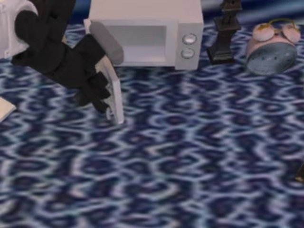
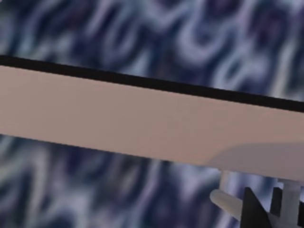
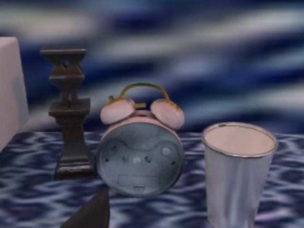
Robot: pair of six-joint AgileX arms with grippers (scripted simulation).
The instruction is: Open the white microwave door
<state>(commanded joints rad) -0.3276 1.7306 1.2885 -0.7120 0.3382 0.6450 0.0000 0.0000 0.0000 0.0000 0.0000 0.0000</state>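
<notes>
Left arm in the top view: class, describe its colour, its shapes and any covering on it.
The left arm is built of chunky matt-black segments with rounded joints. One grey, capsule-shaped sleeve wraps a link near the microwave. Its end effector is black too. No cables or markings show. The right arm is out of the top view.

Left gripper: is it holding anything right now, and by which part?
The left gripper is at the door's outer free edge, swung open from the white microwave; an actual grip cannot be told.

**Table and its load**

The table [image 1: 190, 156] carries a blue-and-white mottled surface. Along the far edge stand the microwave [image 1: 156, 28], a dark pedestal [image 1: 227, 35] and a pink alarm clock [image 1: 273, 47]. A silver cup [image 3: 237, 175] stands beside the clock
</notes>
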